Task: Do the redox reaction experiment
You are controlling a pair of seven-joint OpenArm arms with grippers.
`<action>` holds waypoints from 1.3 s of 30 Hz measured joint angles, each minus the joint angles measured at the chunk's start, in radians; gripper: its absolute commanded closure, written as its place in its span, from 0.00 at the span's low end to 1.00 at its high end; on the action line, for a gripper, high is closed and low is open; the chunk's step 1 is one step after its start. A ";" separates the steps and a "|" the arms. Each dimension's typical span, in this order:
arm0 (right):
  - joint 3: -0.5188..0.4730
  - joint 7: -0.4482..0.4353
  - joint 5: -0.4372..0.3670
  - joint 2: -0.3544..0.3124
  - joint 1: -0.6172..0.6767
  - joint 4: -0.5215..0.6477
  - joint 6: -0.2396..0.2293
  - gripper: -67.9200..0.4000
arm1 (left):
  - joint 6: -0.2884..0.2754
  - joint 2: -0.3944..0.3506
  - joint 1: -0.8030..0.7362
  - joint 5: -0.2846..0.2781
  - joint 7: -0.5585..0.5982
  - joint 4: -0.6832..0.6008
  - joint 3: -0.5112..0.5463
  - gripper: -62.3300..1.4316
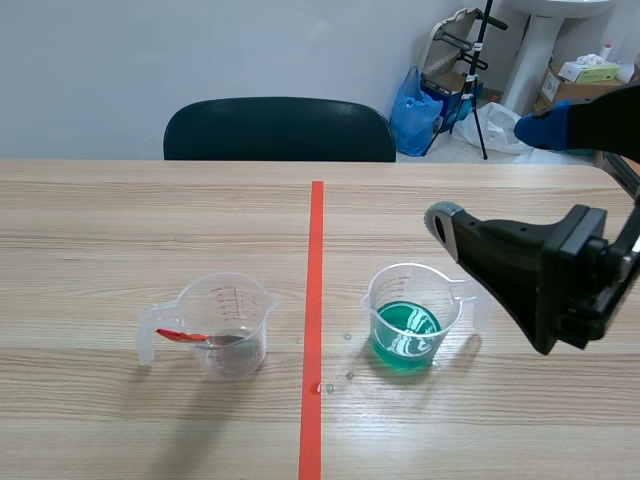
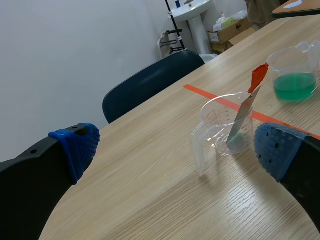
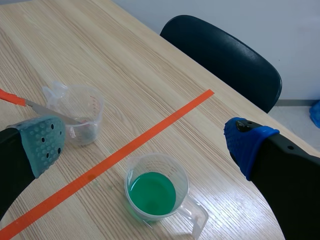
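Left of the orange tape line, a clear measuring cup (image 1: 232, 322) (image 2: 224, 124) (image 3: 82, 116) holds a metal tool with a red handle (image 1: 182, 335) (image 2: 258, 77) (image 3: 12, 97) leaning on its rim. Right of the line, a second clear cup (image 1: 410, 318) (image 2: 295, 69) (image 3: 155, 190) contains green liquid. My right gripper (image 1: 495, 178) (image 3: 145, 142) hangs open above and to the right of the green cup, holding nothing. My left gripper (image 2: 175, 147) is open and empty, with the tool cup ahead between its fingers. The left arm is out of the scene view.
A dark chair (image 1: 280, 130) stands at the table's far edge. Behind it on the right are a blue bag (image 1: 412, 112), cardboard boxes (image 1: 580, 80) and a stand. A few droplets (image 1: 345, 372) lie by the tape line (image 1: 314, 330).
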State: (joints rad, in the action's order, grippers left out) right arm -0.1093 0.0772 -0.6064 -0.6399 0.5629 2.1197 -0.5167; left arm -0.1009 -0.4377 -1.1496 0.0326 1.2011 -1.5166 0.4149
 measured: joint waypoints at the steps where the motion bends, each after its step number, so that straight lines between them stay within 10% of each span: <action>1: 0.000 0.000 0.000 0.000 0.000 0.000 0.000 0.00 | 0.000 0.000 0.000 0.000 0.000 0.000 0.000 0.00; 39: 0.000 0.079 0.014 0.000 0.000 -0.002 0.000 0.00 | 0.000 0.000 0.000 -0.003 -0.001 0.000 0.000 0.00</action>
State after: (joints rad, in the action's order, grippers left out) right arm -0.1093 0.1562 -0.5919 -0.6399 0.5629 2.1178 -0.5167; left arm -0.1009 -0.4377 -1.1496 0.0292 1.2003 -1.5166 0.4149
